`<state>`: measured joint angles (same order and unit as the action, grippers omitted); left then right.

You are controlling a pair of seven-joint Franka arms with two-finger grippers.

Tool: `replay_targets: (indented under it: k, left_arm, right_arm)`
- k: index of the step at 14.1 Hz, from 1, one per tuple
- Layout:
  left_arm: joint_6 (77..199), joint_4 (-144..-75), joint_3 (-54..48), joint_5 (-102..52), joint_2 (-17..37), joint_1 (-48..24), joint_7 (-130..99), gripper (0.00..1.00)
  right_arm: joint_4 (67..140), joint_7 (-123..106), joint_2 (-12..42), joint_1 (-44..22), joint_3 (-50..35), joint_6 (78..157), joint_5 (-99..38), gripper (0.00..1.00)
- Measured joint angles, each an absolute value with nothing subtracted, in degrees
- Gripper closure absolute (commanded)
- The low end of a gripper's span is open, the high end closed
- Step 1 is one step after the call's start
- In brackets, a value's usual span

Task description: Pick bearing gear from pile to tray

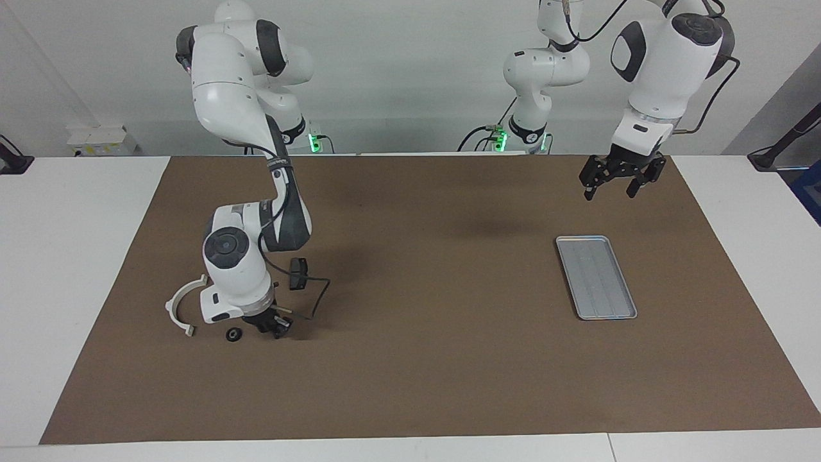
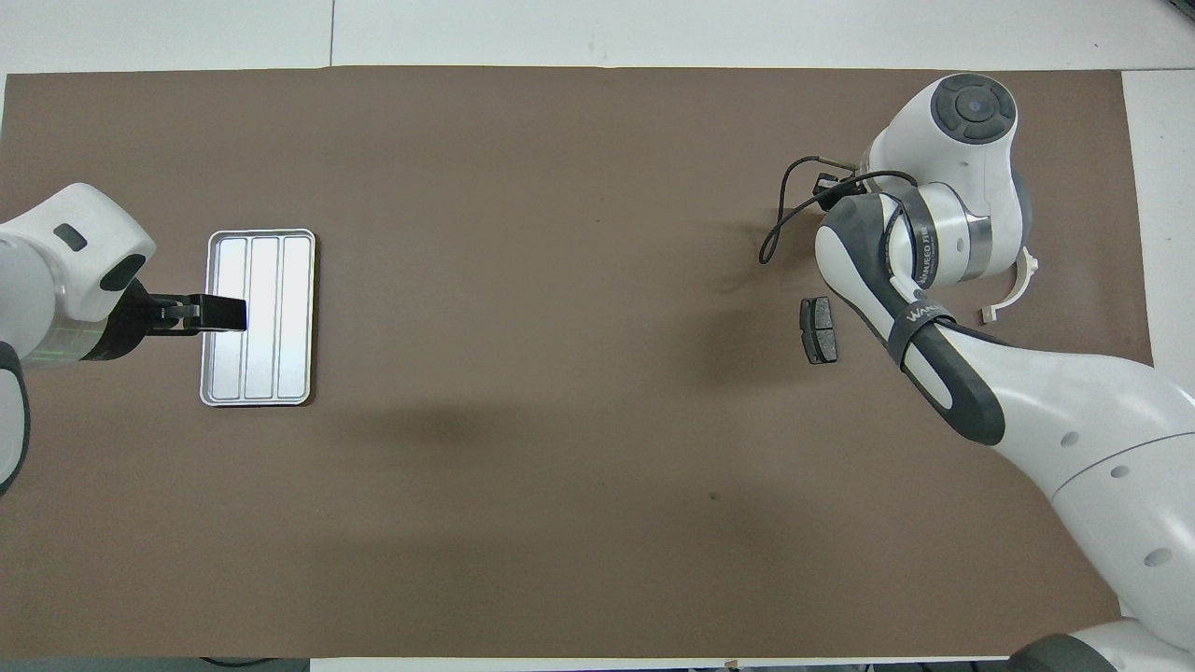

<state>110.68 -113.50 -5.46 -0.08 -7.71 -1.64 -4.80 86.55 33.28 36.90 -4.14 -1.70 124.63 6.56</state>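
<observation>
The pile lies at the right arm's end of the table. It has a white curved arc [image 1: 181, 307], also in the overhead view [image 2: 1019, 282], a small black round piece [image 1: 234, 334] and a dark grey plate [image 2: 819, 329]. My right gripper [image 1: 274, 326] is down at the mat beside the round piece; in the overhead view the arm hides it. The silver ribbed tray [image 1: 596, 277] lies empty toward the left arm's end, also in the overhead view [image 2: 259, 317]. My left gripper [image 1: 619, 183] moves open and empty in the air over the tray's edge [image 2: 217, 314].
A brown mat [image 1: 423, 359] covers most of the white table. A black cable [image 1: 319, 296] loops from the right arm's wrist just over the mat beside the pile.
</observation>
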Motion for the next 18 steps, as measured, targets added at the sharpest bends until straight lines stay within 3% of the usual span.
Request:
replay_targets:
  k: [7,12,18]
  left_arm:
    - [117.4,-113.5,-5.5,-0.1,-0.8,-3.9,-7.1,0.01]
    - [121.1,-113.5,-5.5,-0.1,2.4,-5.5,-9.1,0.01]
    - [122.1,-113.5,-5.2,-0.1,2.5,-5.5,-9.3,0.01]
  right_arm:
    - [86.4,33.3,36.9,-4.1,-1.7,123.8,6.6,1.00]
    - [81.8,33.3,36.4,-4.0,-1.5,114.8,6.6,1.00]
    - [79.6,33.1,30.8,-4.5,-3.1,105.5,6.6,1.00]
